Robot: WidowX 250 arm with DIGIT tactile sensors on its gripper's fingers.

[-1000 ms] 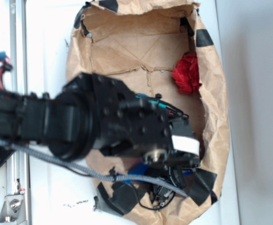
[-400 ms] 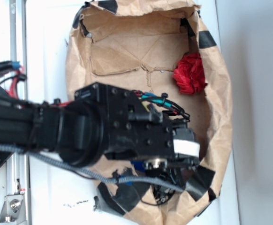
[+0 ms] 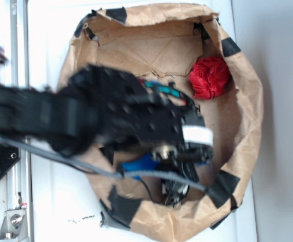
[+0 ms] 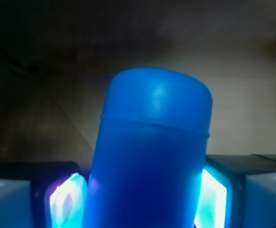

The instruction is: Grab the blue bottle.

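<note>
The blue bottle (image 4: 150, 156) fills the wrist view, its smooth bright blue body standing between my two glowing pads (image 4: 69, 202). The pads press against both of its sides. In the exterior view a piece of the blue bottle (image 3: 139, 165) shows under my black gripper (image 3: 184, 169), inside the brown paper bag (image 3: 247, 121). Most of the bottle is hidden by the arm. The gripper is shut on the bottle.
A red crumpled ball (image 3: 210, 76) lies at the bag's far right side. The bag's torn rim carries black tape patches (image 3: 222, 187). A metal rail (image 3: 18, 45) runs along the left edge. The green plush toy is out of view.
The arm has shifted up and left with the bottle, and more of the blue body now shows beneath it. The bag has widened and its rim has moved right.
</note>
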